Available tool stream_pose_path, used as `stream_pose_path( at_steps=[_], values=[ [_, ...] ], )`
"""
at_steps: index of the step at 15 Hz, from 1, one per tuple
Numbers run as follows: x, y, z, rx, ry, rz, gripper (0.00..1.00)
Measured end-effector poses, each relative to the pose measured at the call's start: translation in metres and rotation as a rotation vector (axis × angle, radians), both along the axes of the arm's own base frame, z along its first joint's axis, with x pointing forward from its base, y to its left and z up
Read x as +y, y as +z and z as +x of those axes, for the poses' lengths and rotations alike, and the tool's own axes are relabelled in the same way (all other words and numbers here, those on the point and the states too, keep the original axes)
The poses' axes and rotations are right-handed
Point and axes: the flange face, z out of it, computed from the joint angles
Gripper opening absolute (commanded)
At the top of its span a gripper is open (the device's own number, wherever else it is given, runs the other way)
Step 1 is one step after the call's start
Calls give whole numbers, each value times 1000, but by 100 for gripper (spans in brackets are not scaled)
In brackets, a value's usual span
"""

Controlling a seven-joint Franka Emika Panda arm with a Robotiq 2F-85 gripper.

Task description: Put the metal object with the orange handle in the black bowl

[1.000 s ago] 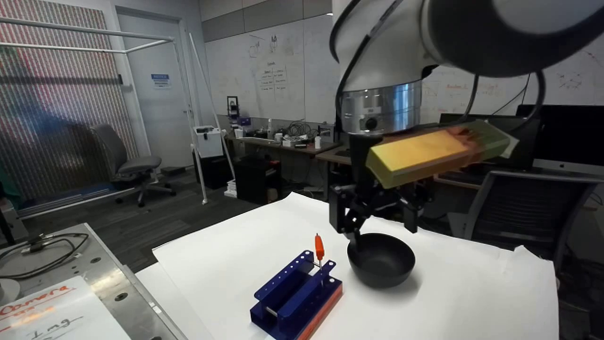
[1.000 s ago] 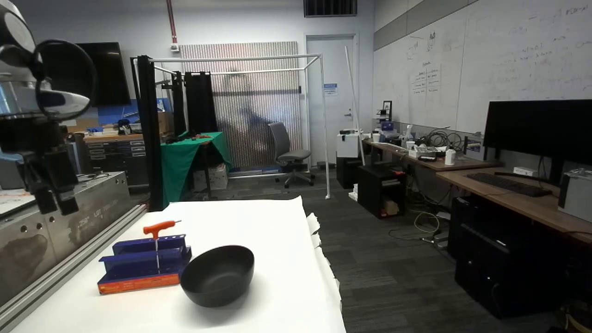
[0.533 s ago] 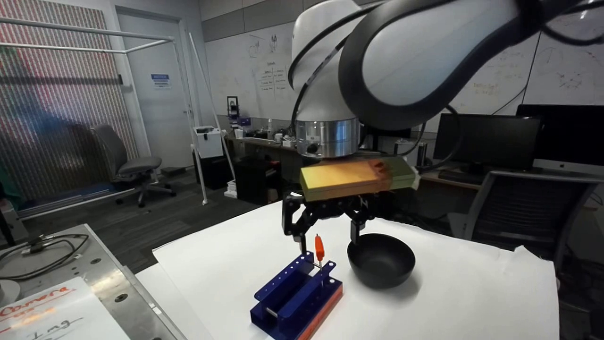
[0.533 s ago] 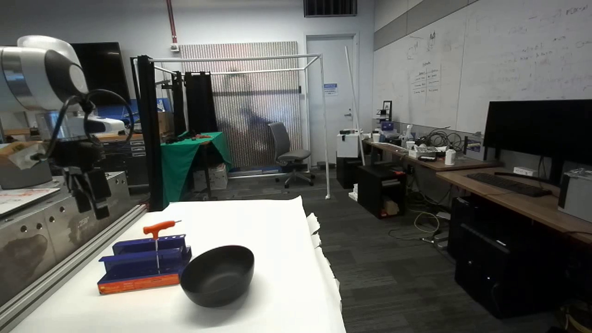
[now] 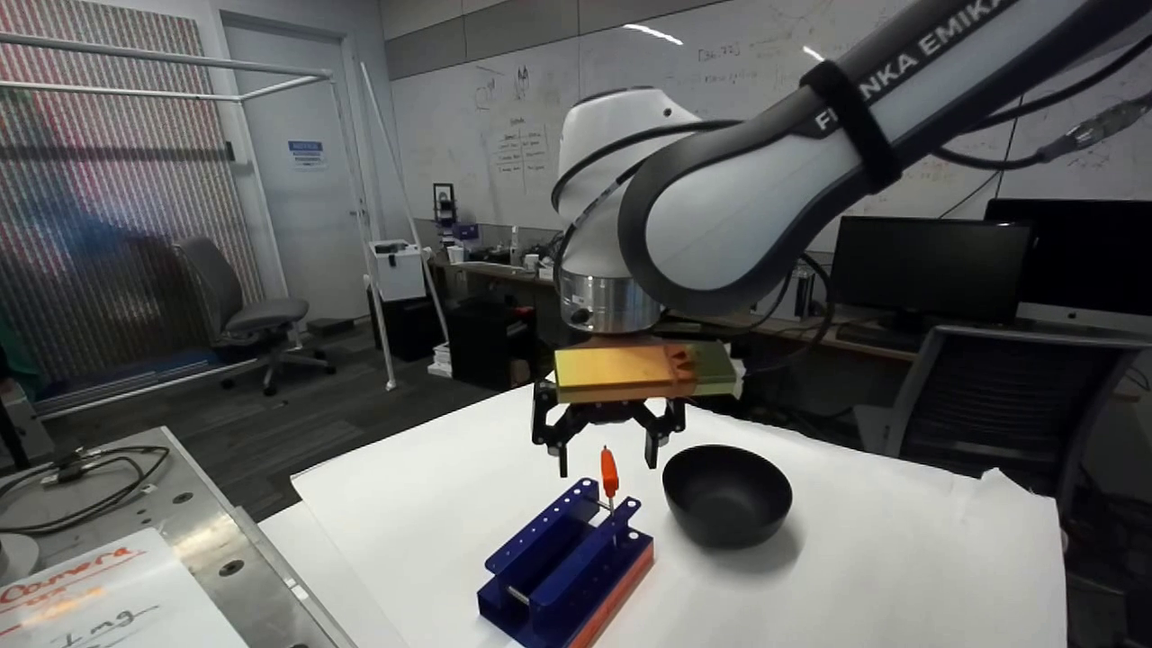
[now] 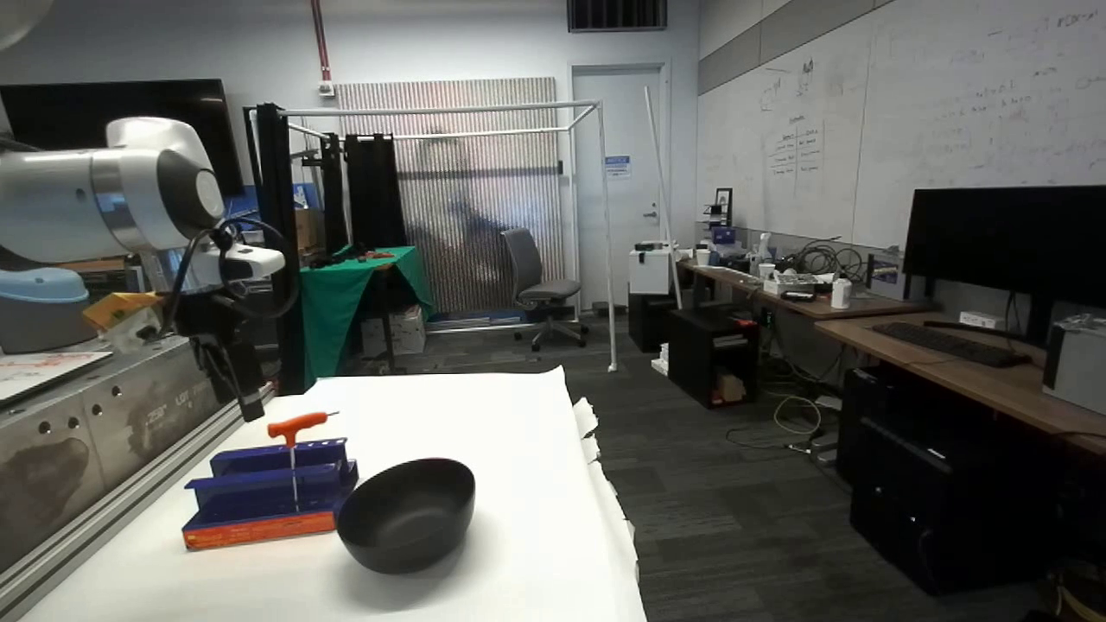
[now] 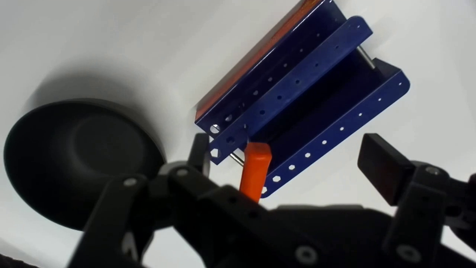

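The metal object with the orange handle stands upright in the blue slotted rack. Its orange T-shaped handle (image 5: pixel 609 473) shows in both exterior views (image 6: pixel 296 425) and in the wrist view (image 7: pixel 255 167), where the gripper partly hides it. Its thin metal shaft goes down through the rack. The black bowl (image 5: pixel 725 526) sits on the white table beside the rack, also in an exterior view (image 6: pixel 406 542) and the wrist view (image 7: pixel 108 145). My gripper (image 5: pixel 607 461) is open and empty above the rack. In the wrist view (image 7: pixel 292 160) the handle appears between the fingers, nearer the left one.
The blue rack (image 5: pixel 562 576) with an orange-red side lies right next to the bowl. The white table cover (image 6: pixel 518 449) has a ragged edge. A metal bench (image 5: pixel 207 531) with a sheet of paper borders the table. A chair (image 5: pixel 999 405) stands behind it.
The arm has swung from near the bowl to above the rack and orange handle, and the hand has levelled. The gripper stays open. The tool, rack and bowl have not moved.
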Motion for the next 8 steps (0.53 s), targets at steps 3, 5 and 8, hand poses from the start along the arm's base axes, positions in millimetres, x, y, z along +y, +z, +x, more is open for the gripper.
stream_pose_path(
  at_steps=[3,5,8],
  values=[
    [-15,-13,10,-25,-32,-14,100],
    [-21,-22,15,-45,-46,-16,100],
    [-28,-37,22,-75,-61,-14,73]
  ],
)
